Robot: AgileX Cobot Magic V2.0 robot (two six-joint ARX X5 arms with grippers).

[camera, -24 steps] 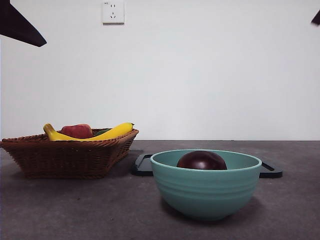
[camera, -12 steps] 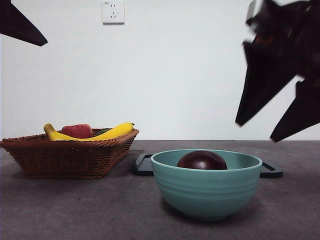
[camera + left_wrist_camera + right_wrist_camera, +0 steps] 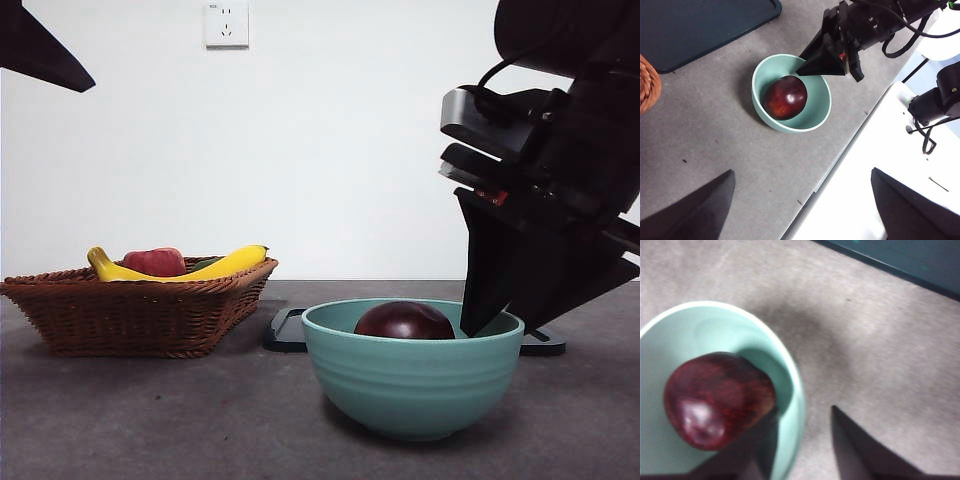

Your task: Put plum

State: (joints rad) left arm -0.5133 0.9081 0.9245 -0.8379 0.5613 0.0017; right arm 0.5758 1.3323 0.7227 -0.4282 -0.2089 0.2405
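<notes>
In the front view only the top of the plum (image 3: 404,321) shows above the rim of the bowl (image 3: 412,385); its lower part is hidden by the bowl's wall. The tray (image 3: 286,330) is mostly hidden behind the bowl, with only its two ends showing. The right end effector (image 3: 497,322) has one tip inside the bowl and the other outside its right rim, and its arm is cut by the picture's top and right edges. In the basket (image 3: 135,310), the red fruit (image 3: 154,262) and banana (image 3: 180,268) are partly hidden by the rim. The right wrist view is blurred, and the bowl there is cut off at the edge.
</notes>
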